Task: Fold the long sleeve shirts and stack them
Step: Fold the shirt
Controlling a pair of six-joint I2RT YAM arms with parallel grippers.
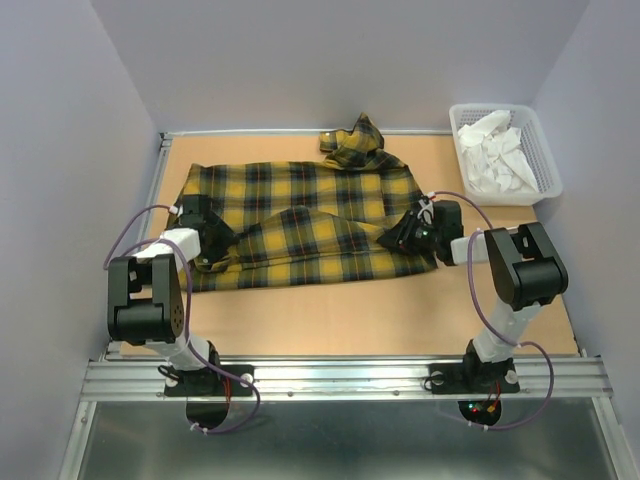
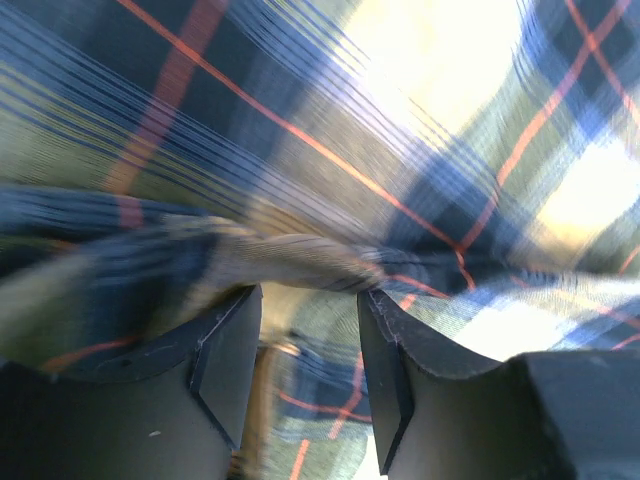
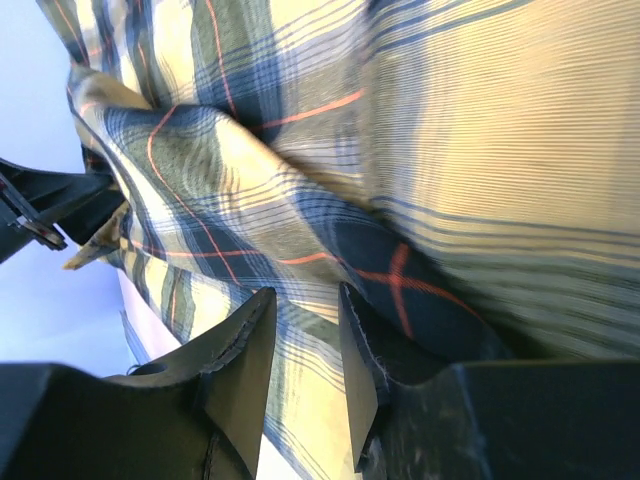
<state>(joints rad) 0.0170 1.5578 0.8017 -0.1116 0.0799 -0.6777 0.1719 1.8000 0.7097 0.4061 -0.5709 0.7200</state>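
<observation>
Left gripper (image 2: 310, 300) had its jaws partly apart against a bunched fold at the left end of the yellow and dark plaid long sleeve cloth shirt (image 1: 300, 205); can't tell if it was pinched. Right gripper (image 3: 305, 295) had its jaws nearly together at a fold on the shirt's right end, grip also unclear. The shirt lay spread across the tan wooden table (image 1: 350, 310) between both grippers.

- Bare table (image 1: 380, 315) lies open along the near side, between the plaid shirt (image 1: 300, 230) and the arm bases.
- A white basket (image 1: 548, 172) fills the far right corner.
- The left arm (image 1: 148, 290) and right arm (image 1: 520, 265) stand over the shirt's ends.
- Walls (image 1: 60, 150) close the left, far and right sides.
</observation>
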